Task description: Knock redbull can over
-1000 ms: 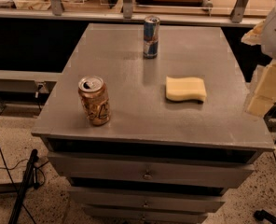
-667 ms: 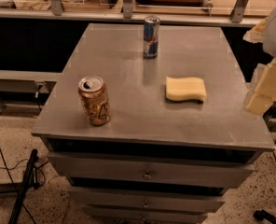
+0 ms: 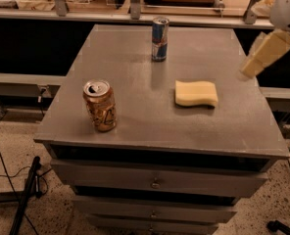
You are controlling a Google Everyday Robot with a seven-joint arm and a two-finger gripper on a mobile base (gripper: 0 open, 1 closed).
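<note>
The slim metal redbull can (image 3: 159, 38) (cylindrical, silver-topped) stands upright. Well to its right hangs the cream, blocky gripper (image 3: 258, 58). It is released.

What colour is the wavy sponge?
The wavy rectangular foam sponge is pale yellow, camera view; the cream pincer hangs at right edge.

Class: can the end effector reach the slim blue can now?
Probably yes: the end effector hangs by the grey table's right edge; only bare tabletop separates it from the slim blue metal can.
</note>
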